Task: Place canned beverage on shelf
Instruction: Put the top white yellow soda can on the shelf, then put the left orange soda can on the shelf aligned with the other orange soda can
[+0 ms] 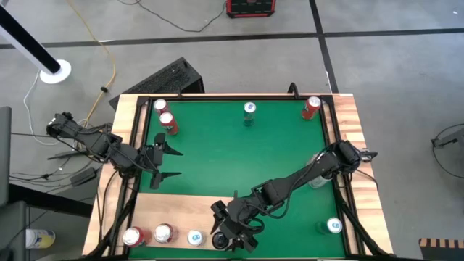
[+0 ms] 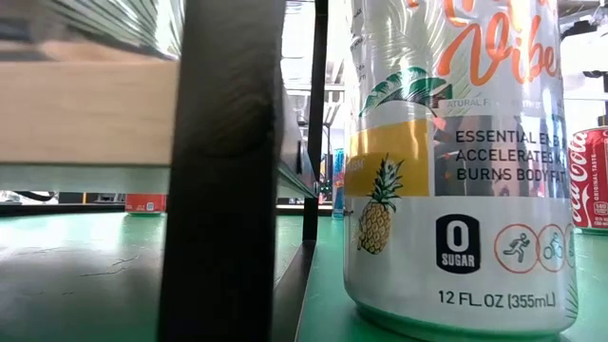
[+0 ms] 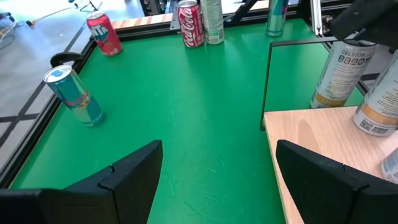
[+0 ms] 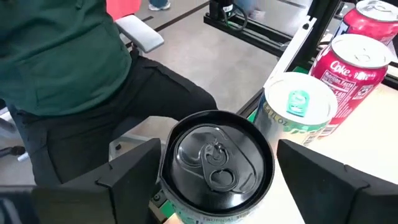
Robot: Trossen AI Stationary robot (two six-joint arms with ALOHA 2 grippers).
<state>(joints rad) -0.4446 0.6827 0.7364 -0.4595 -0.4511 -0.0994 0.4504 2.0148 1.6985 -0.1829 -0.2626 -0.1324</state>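
Observation:
The shelf (image 1: pixel 181 210) is a pale wooden board along the mat's near edge, with four cans standing in a row on it. My right gripper (image 1: pixel 221 237) is at the right end of that row, shut on a black-topped can (image 4: pixel 214 165). A Celsius pineapple can (image 2: pixel 456 161) stands on the green mat beside the shelf's black post. I cannot tell whether it is the held can. My left gripper (image 1: pixel 165 163) hangs open and empty over the mat's left part. My right gripper has the black-topped can's upper wall (image 4: pixel 169 186) between its two fingers, one on each side just below the rim. The fingers (image 4: pixel 134 171) come from the table's right, slanting down. The can is upright. Its base rests on the shelf.
Next to the held can stand a white can (image 4: pixel 298 106) and two red Coke cans (image 4: pixel 354 68). More cans stand on the mat: two far left (image 1: pixel 165 117), one far middle (image 1: pixel 249 111), one far right (image 1: pixel 312 107), one near right (image 1: pixel 333 226). A seated person (image 4: pixel 68 81) is beyond the near edge.

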